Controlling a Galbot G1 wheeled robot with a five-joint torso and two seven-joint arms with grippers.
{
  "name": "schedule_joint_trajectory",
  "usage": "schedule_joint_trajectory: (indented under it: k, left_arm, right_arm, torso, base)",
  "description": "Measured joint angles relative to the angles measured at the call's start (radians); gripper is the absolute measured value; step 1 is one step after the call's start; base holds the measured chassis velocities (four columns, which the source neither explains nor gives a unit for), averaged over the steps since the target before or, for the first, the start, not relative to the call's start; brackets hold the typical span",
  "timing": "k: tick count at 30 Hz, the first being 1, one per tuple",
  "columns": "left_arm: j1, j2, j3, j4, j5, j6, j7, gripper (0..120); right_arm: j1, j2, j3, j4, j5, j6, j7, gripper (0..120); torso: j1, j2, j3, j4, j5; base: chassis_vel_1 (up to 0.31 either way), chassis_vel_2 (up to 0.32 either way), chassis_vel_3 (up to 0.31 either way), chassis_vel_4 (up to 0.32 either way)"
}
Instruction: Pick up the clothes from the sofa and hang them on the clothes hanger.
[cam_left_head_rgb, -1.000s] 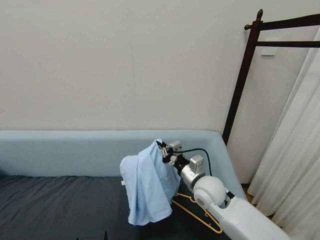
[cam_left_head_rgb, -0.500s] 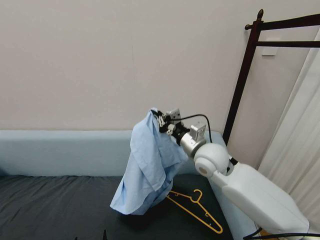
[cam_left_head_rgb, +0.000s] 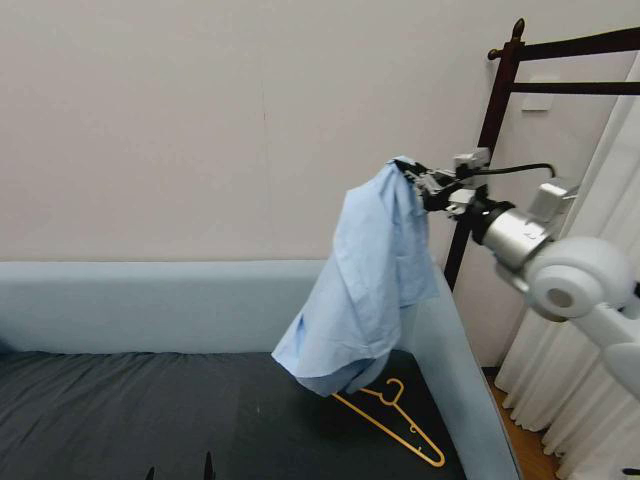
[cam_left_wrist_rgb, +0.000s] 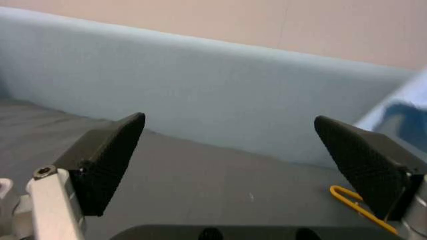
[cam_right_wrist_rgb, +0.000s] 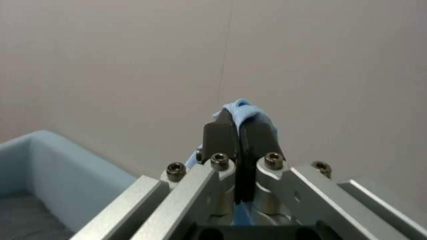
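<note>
The left gripper (cam_left_wrist_rgb: 228, 120) waited low over the sofa (cam_left_head_rgb: 120, 300), fingers (cam_left_wrist_rgb: 110, 155) wide open, empty. The blue shirt (cam_left_head_rgb: 375, 270) had risen from it and moved right; the right gripper (cam_left_head_rgb: 412, 178), pinched tight on its top, held it near the wooden rack (cam_left_head_rgb: 497, 120), but hanging was not yet close.

- Soft, even room light spreads over the pale wall (cam_left_head_rgb: 200, 120), brightest in the head view.
- Folds of the blue shirt (cam_left_head_rgb: 375, 270) carry gentle shading.
- The right hand (cam_right_wrist_rgb: 237, 132) shows a mild sheen on its metal.
</note>
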Motion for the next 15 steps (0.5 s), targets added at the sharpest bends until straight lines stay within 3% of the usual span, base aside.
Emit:
schedule_joint_trajectory:
  k: [4, 8, 10, 11, 12, 15]
  left_arm:
    - [0.006, 0.000, -0.006, 0.000, -0.012, -0.002, -0.005, 100]
    - [0.015, 0.003, -0.019, -0.001, -0.032, -0.008, -0.009, 100]
    - [0.025, 0.006, -0.027, 0.001, -0.046, -0.019, -0.013, 100]
    - [0.025, 0.006, -0.027, 0.001, -0.046, -0.019, -0.013, 100]
    - [0.030, 0.008, -0.030, 0.003, -0.050, -0.023, -0.014, 100]
    - [0.042, 0.013, -0.044, 0.009, -0.064, -0.035, -0.022, 100]
  right_arm:
    - [-0.036, 0.013, -0.026, 0.024, -0.026, -0.006, -0.030, 0]
    - [-0.034, 0.104, -0.162, 0.016, -0.124, -0.011, -0.034, 0]
    - [-0.022, 0.250, -0.315, -0.051, -0.244, -0.017, -0.018, 0]
    - [-0.022, 0.250, -0.315, -0.051, -0.244, -0.017, -0.018, 0]
    - [-0.024, 0.318, -0.367, -0.103, -0.298, -0.017, -0.010, 0]
    - [-0.066, 0.558, -0.461, -0.353, -0.451, 0.006, 0.014, 0]
  torso:
    - [0.000, 0.000, 0.000, 0.0001, -0.0006]
    - [0.000, 0.000, 0.000, 0.0004, -0.0004]
    - [0.000, 0.000, 0.000, 0.0010, -0.0008]
    - [0.000, 0.000, 0.000, 0.0010, -0.0008]
    - [0.000, 0.000, 0.000, 0.0009, -0.0011]
    - [0.000, 0.000, 0.000, 0.0015, -0.0004]
  base:
    - [0.000, 0.000, 0.000, 0.000]
    - [0.000, 0.000, 0.000, 0.000]
    - [0.000, 0.000, 0.000, 0.000]
    - [0.000, 0.000, 0.000, 0.000]
    - [0.000, 0.000, 0.000, 0.000]
    - [0.000, 0.000, 0.000, 0.000]
